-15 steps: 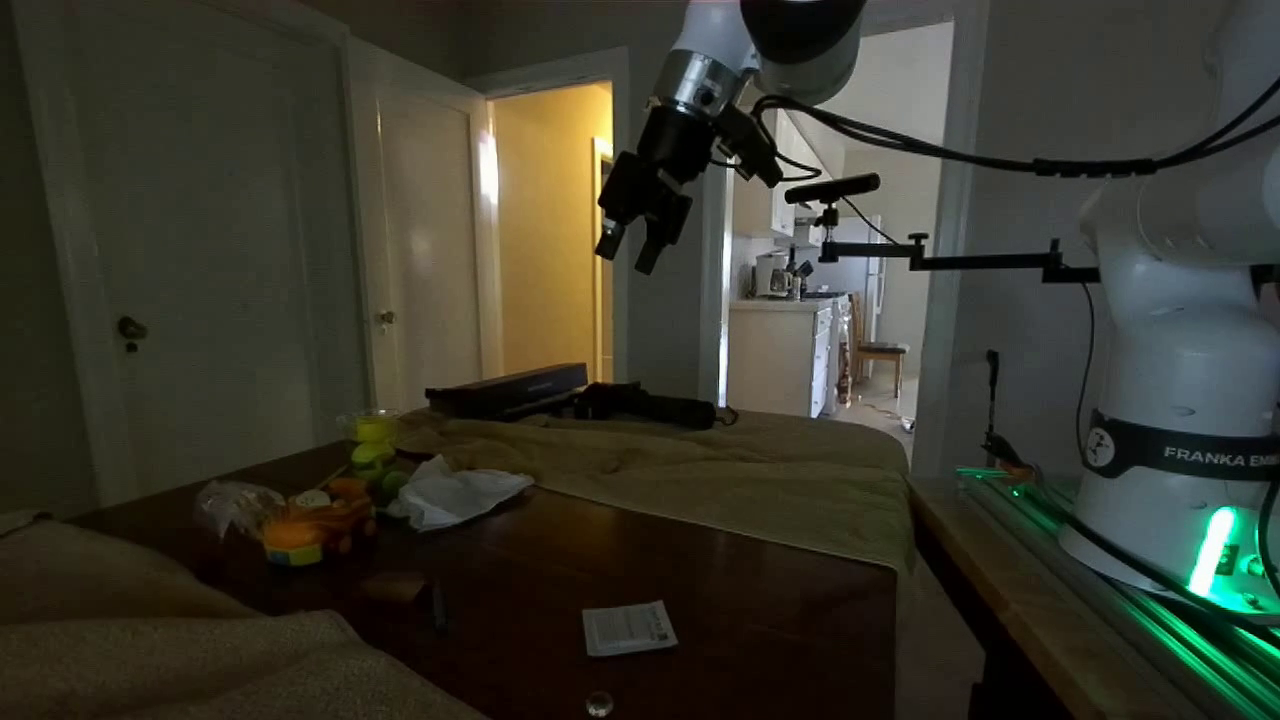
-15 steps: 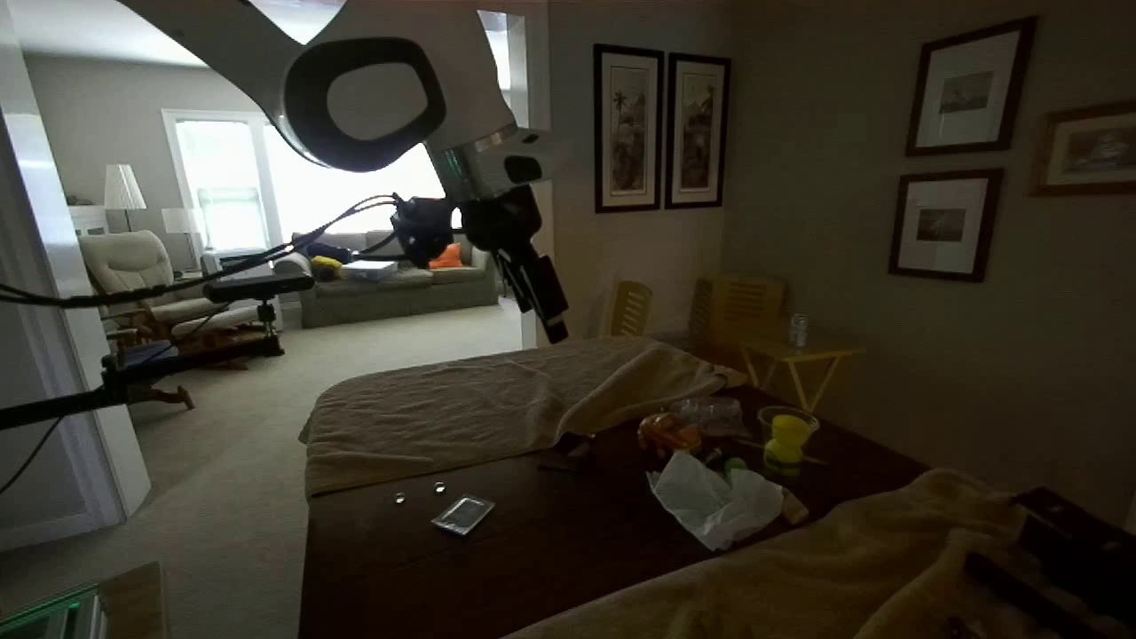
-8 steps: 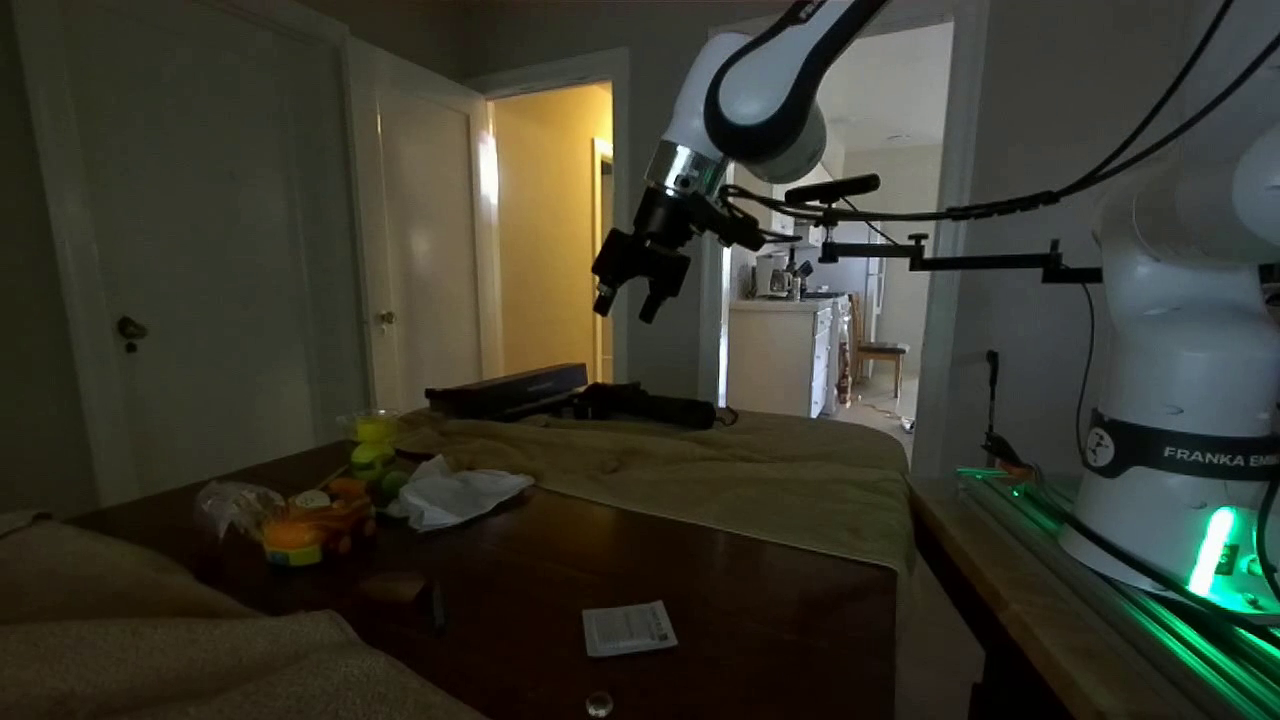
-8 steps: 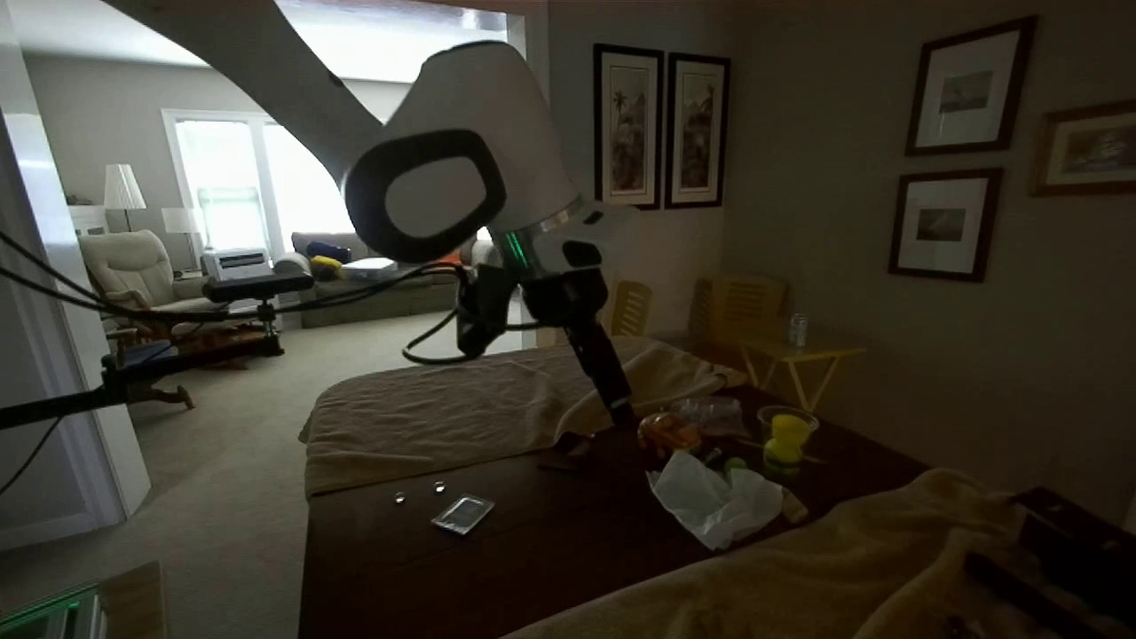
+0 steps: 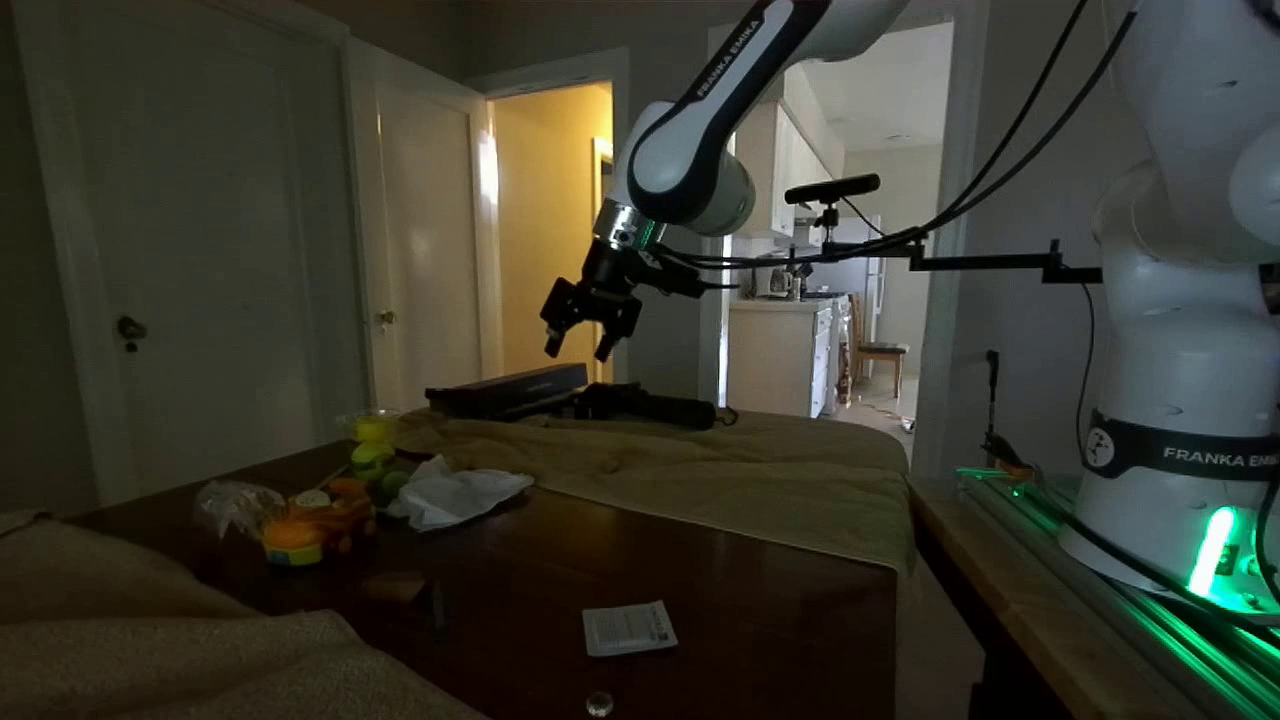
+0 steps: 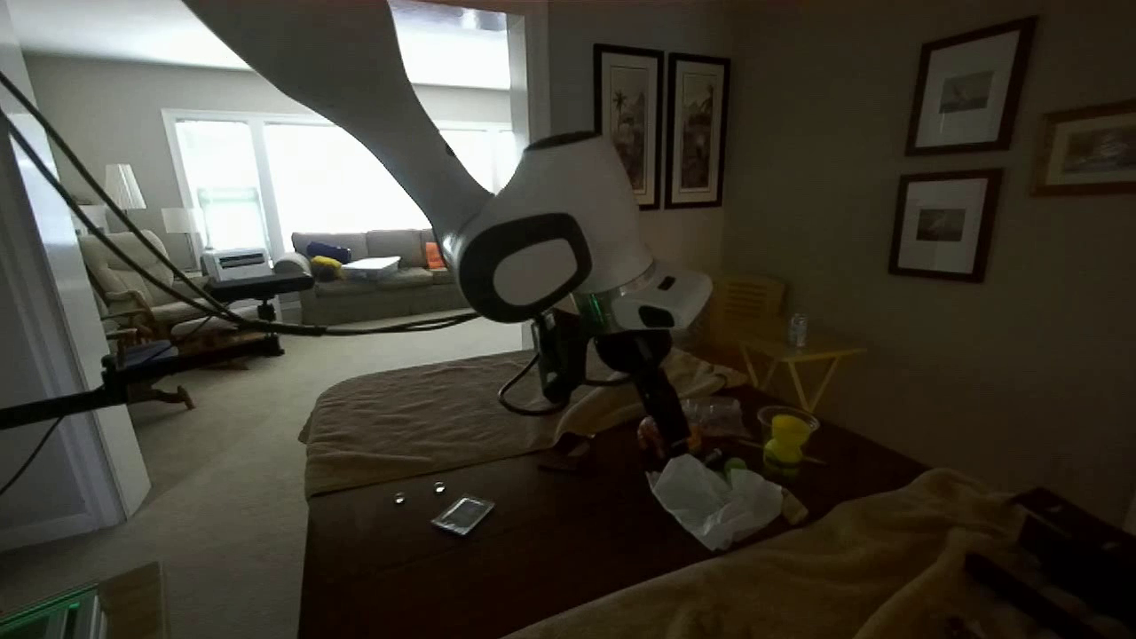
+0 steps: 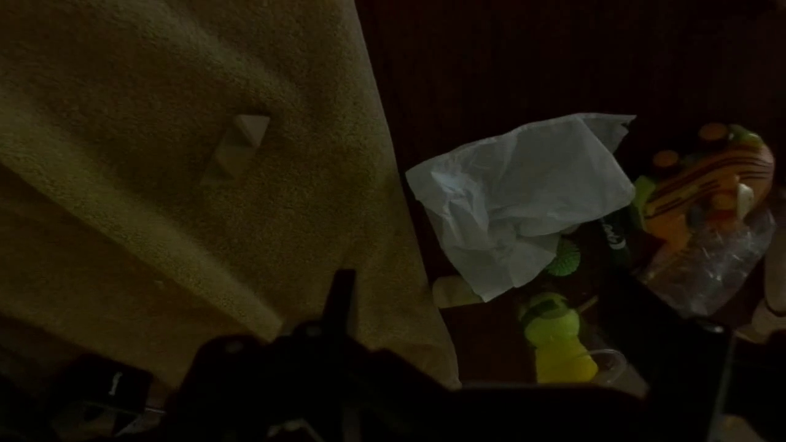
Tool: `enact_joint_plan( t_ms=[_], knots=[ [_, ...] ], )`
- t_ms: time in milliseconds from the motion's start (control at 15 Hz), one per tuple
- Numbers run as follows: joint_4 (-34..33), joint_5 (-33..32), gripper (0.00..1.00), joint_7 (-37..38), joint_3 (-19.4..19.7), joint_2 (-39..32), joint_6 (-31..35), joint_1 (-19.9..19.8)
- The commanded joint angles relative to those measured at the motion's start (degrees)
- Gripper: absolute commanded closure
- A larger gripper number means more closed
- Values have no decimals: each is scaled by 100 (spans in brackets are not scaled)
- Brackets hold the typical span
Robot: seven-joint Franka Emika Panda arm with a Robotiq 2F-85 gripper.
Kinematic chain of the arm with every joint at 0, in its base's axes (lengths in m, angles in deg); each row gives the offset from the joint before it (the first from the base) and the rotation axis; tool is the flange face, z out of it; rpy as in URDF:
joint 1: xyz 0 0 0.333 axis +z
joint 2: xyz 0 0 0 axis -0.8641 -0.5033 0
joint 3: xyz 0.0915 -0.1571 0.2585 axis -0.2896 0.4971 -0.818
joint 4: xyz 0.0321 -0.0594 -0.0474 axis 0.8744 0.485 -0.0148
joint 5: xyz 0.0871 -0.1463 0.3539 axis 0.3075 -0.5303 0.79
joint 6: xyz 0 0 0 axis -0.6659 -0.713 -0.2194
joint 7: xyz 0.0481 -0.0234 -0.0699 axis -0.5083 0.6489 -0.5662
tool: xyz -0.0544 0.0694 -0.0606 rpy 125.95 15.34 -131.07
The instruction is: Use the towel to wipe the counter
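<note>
A white crumpled sheet (image 5: 455, 495), thin cloth or paper, lies on the dark wooden tabletop (image 5: 530, 590). It also shows in an exterior view (image 6: 714, 501) and in the wrist view (image 7: 522, 178). A brown towel (image 5: 700, 490) covers the tabletop's far part; another brown towel (image 5: 180, 660) covers the near left. Which cloth the task means I cannot tell. My gripper (image 5: 579, 347) is open and empty, above the table, fingers pointing down. In the wrist view my gripper (image 7: 482, 276) has its fingers wide apart, one over the brown towel, one right of the white sheet.
An orange toy (image 7: 706, 184), clear plastic wrap (image 7: 718, 270) and a yellow-green toy (image 7: 562, 344) lie close to the white sheet. A packet (image 5: 630, 628) and a glass bead (image 5: 599, 704) lie nearer. Black boxes (image 5: 510, 390) rest on the far towel. A camera arm (image 5: 980, 262) juts out.
The arm has lowered and reached out over the table. The gripper has come down toward the white sheet and toys and stays open. The objects on the table have not moved.
</note>
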Motion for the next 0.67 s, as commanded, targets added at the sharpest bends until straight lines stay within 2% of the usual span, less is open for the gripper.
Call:
enact_joint_plan(
  t_ms=[0, 133, 200, 333, 400, 467, 533, 600],
  knots=[
    [-124, 92, 0, -42, 97, -78, -56, 128],
    [-212, 103, 0, -44, 84, -135, -88, 118],
    [-148, 330, 0, -78, -12, -89, -25, 54],
    [-424, 372, 0, 440, 168, -491, 266, 158],
    [-591, 845, 0, 299, -104, -697, 452, -18],
    [-752, 1022, 0, 366, -307, -907, 667, -200],
    [-897, 1077, 0, 418, -294, -1126, 916, -176],
    [-1155, 1342, 0, 281, -571, -1355, 1038, -376]
  ],
)
